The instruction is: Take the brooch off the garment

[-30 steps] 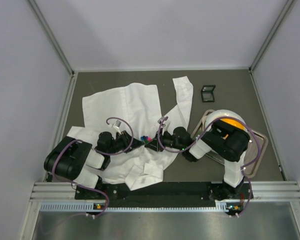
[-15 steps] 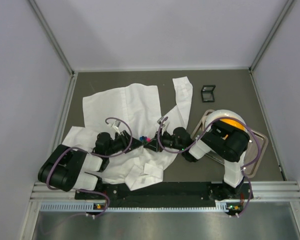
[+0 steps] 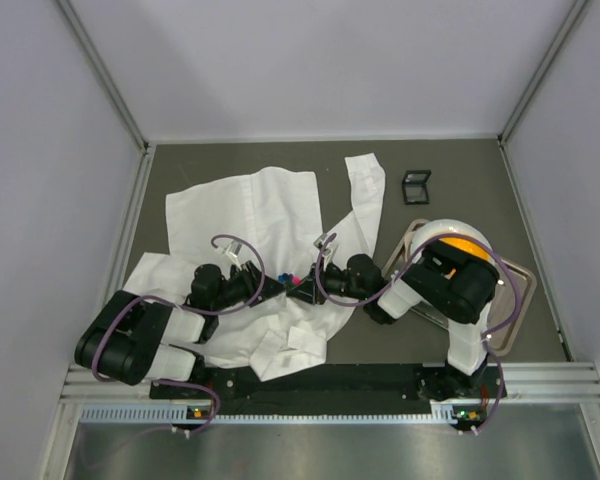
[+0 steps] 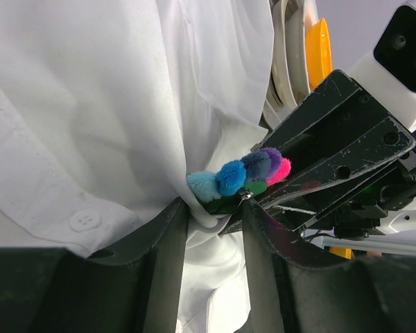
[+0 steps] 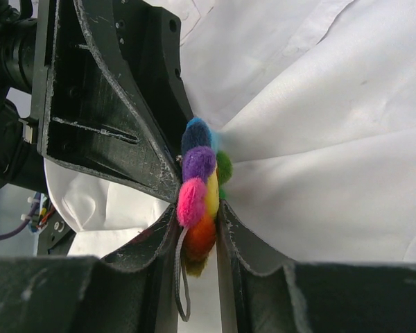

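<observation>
Pinching the brooch [image 5: 200, 189], right fingers [image 5: 244, 251] face left fingers [image 4: 163, 265] part open around the garment [image 4: 90, 90] beside it

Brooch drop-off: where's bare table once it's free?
Bare table in the far right corner, bordered by the black box, the tray and the side wall; also the strip between garment and back wall. Crowded: garment covers left and centre.
</observation>
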Action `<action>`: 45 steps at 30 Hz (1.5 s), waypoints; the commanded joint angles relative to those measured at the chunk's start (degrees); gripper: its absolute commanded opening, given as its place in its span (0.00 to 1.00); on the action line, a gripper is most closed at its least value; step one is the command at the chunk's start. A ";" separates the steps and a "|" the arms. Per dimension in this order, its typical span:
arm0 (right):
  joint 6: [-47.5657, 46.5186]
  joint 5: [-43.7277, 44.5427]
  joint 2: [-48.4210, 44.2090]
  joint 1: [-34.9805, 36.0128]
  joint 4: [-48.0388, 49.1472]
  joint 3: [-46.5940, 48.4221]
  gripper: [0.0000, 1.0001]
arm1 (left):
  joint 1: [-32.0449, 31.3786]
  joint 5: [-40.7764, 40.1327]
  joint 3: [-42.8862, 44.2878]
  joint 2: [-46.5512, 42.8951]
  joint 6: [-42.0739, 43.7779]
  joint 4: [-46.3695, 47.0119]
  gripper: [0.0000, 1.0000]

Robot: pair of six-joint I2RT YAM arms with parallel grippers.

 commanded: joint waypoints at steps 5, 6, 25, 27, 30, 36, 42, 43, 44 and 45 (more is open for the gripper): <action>0.74 -6.01 0.48 0.76 7.66 0.81 0.00 | -0.29 0.07 2.04 0.49 0.27 3.49 0.36; 0.91 -6.53 0.57 0.76 8.01 0.64 0.00 | -0.29 -0.11 2.04 0.49 0.35 3.31 0.34; 4.16 -14.44 2.94 1.29 16.71 1.52 0.00 | -0.20 1.29 1.69 -1.00 0.79 4.63 0.00; 5.74 -16.37 3.64 1.29 18.73 1.78 0.00 | -0.29 1.56 1.34 -1.70 1.06 4.81 0.00; 7.41 -18.13 4.35 1.29 21.64 1.78 0.00 | -0.20 2.79 0.98 -3.01 2.02 4.72 0.00; 8.38 -18.75 3.11 0.67 23.31 0.55 0.00 | -0.29 3.49 0.37 -7.93 3.96 1.82 0.00; 9.44 -19.45 2.94 0.58 24.10 0.73 0.00 | -0.29 5.34 -0.16 -11.72 4.57 2.43 0.00; 9.44 -19.63 2.77 0.58 24.10 0.81 0.00 | -0.20 5.86 -0.16 -11.90 4.57 2.43 0.00; 9.44 -19.37 2.68 0.58 24.19 0.81 0.00 | -0.29 5.95 -0.25 -11.90 4.57 2.35 0.00; 9.44 -19.02 2.07 0.41 24.10 0.64 0.00 | -0.20 5.87 -0.33 -12.25 4.31 2.17 0.00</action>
